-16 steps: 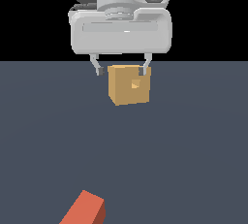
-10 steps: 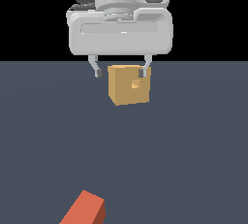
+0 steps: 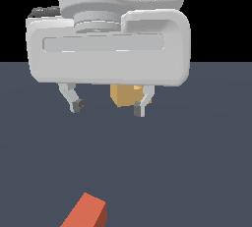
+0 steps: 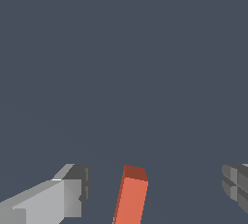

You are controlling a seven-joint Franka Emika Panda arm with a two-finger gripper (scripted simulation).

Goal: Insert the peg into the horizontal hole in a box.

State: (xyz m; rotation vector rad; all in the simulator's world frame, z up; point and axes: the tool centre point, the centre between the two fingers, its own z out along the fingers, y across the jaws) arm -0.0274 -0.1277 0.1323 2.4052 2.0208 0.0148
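Observation:
The red-orange peg (image 3: 86, 213) lies on the dark floor at the near edge of the exterior view, partly cut off by the frame. In the wrist view the peg (image 4: 131, 196) shows end-on between the two fingers. My gripper (image 3: 108, 107) hangs open and empty well above the floor, between the peg and the box. The tan box (image 3: 127, 95) stands behind it, mostly covered by the hand and the finger (image 3: 141, 108) on the exterior view's right. The hole is partly hidden.
A flat dark grey floor (image 3: 197, 162) fills the scene, with black background above its far edge. The big white hand body (image 3: 108, 49) blocks much of the exterior view.
The hand has come toward the camera and the peg, now looking much larger and covering most of the box. The fingers stay spread. The peg and box have not moved.

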